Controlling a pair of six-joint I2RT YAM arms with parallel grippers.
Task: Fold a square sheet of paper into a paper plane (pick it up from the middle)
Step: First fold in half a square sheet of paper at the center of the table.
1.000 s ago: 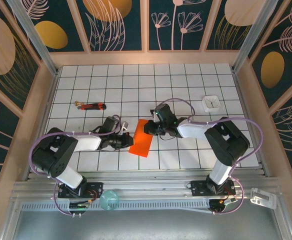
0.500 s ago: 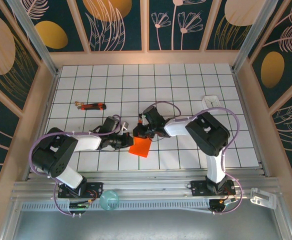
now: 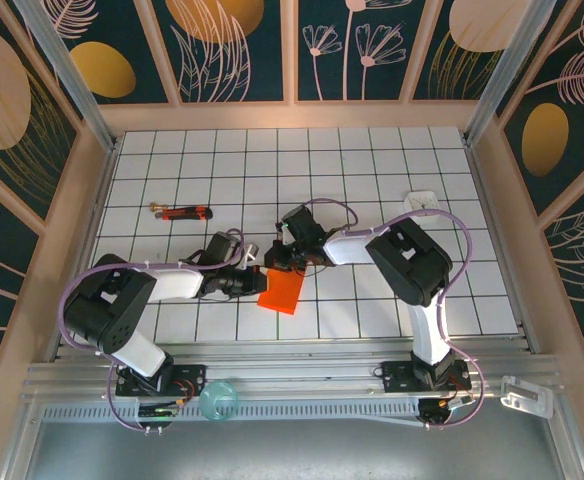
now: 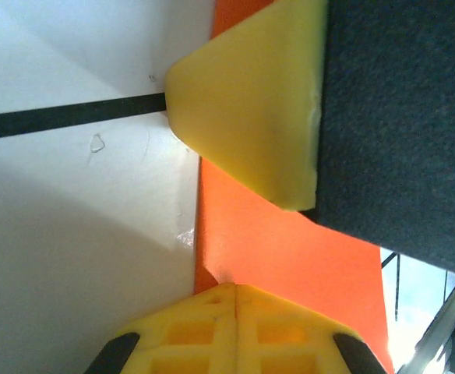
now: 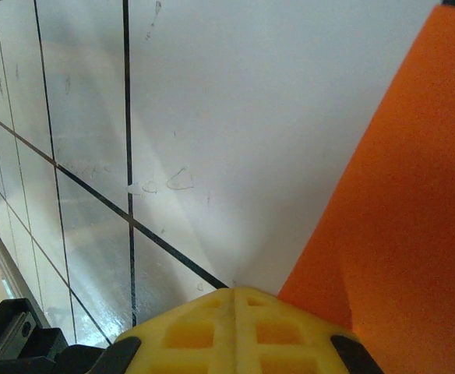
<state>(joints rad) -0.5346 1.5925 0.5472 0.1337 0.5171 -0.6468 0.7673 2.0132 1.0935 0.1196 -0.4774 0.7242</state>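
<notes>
While the orange-red paper [image 3: 282, 291] lies on the table [image 3: 372, 160], left fingers [image 4: 212, 335] and right fingers [image 5: 204, 335] sit closed at its edge.

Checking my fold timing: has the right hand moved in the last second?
Yes. The right hand has shifted left across the grid, away from the small white square object, and is now over the orange paper's far edge.

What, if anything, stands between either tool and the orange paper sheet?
Nothing visible does. The left tool sits shut at the left edge of the orange paper sheet, the right tool at its far edge; both reach it directly.
</notes>
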